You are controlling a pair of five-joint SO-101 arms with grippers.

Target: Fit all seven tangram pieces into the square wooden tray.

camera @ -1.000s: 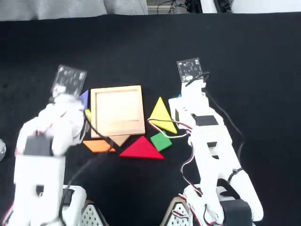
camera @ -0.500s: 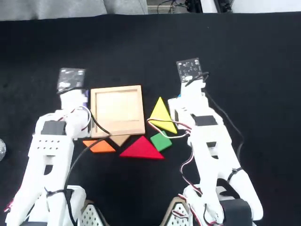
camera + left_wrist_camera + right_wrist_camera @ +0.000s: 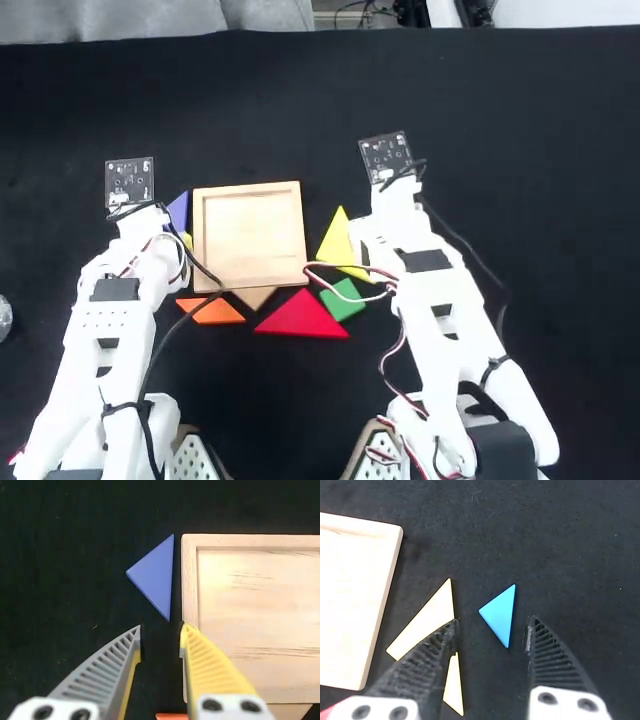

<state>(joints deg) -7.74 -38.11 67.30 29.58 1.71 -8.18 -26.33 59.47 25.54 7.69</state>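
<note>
Bracketing the light-blue triangle (image 3: pixel 501 612), right pincer (image 3: pixel 492 624) gapes.

Square wooden tray (image 3: pixel 250 186) lies flat on the table, light wood, raised rim, nothing inside. All seven pieces lie flat outside it.
- Violet-blue triangle (image 3: pixel 156 577): just beside the left rim, one edge parallel to it, narrow gap.
- Tan triangle (image 3: pixel 256 297): at the near rim.
- Orange parallelogram (image 3: pixel 210 311), red large triangle (image 3: pixel 300 316), green square (image 3: pixel 343 299): row in front of the tray.
- Yellow large triangle (image 3: pixel 338 240): right of the tray.
- Light blue small triangle (image 3: pixel 501 614): just beside the yellow one, apart.
</note>
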